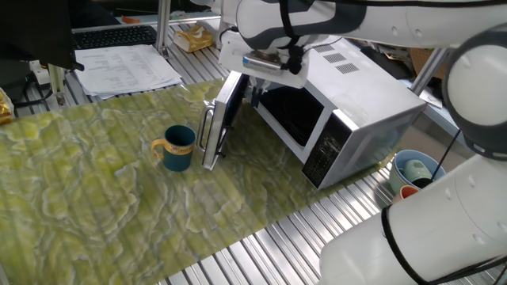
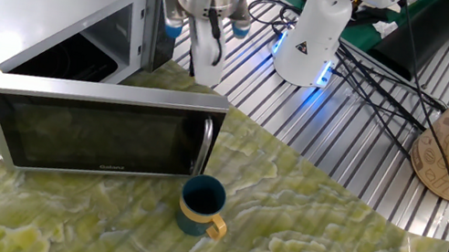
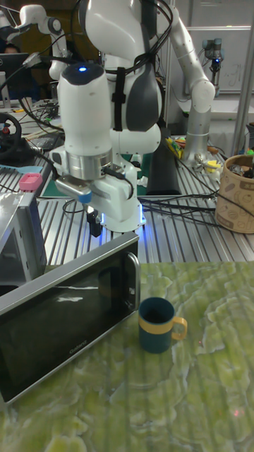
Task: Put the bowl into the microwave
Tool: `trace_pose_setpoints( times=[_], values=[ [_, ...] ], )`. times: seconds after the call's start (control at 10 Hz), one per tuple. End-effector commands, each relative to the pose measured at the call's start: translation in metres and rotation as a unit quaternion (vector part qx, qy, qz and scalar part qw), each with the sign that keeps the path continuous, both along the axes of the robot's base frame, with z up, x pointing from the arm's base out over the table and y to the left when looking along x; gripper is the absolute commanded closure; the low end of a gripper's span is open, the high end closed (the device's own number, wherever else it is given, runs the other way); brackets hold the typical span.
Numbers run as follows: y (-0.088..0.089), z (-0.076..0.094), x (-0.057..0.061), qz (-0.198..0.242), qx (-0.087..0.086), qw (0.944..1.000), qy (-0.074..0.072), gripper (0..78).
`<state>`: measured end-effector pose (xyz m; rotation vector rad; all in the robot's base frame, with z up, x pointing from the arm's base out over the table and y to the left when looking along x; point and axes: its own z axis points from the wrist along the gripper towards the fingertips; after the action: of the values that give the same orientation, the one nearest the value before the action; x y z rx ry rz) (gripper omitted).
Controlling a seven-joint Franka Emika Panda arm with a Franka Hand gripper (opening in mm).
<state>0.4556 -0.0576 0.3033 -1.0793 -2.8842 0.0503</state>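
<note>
On the green marbled cloth of the worktop [image 1: 95,198], the dark teal mug [image 1: 179,147] stands before the white microwave's [image 1: 348,111] open door, below the empty end effector [image 2: 200,41]; finger spacing unclear.

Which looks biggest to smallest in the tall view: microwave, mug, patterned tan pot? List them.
1. Microwave, largest by far.
2. Patterned tan pot and mug look about alike; the pot stands farther back and is cut by the edge, so I won't rank them.
</note>
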Motion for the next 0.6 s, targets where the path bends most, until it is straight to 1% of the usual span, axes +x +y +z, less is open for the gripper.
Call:
trace_pose_setpoints(
  times=[0.1, 0.2, 0.3, 0.4, 0.5, 0.6],
  values=[
    [0.0002, 0.0010, 0.0006, 0.055, -0.002, 0.9985, 0.008, 76.4],
    [0.0002, 0.0010, 0.0006, 0.093, 0.006, 0.9956, -0.001, 76.4],
    [0.0002, 0.0010, 0.0006, 0.099, 0.005, 0.9951, -0.004, 76.4],
    [0.0002, 0.0010, 0.0006, 0.129, -0.003, 0.9916, -0.014, 76.4],
    [0.0002, 0.0010, 0.0006, 0.139, 0.000, 0.9901, -0.015, 76.4],
    [0.0002, 0.0010, 0.0006, 0.136, 0.002, 0.9907, -0.009, 76.4]
  ],
)
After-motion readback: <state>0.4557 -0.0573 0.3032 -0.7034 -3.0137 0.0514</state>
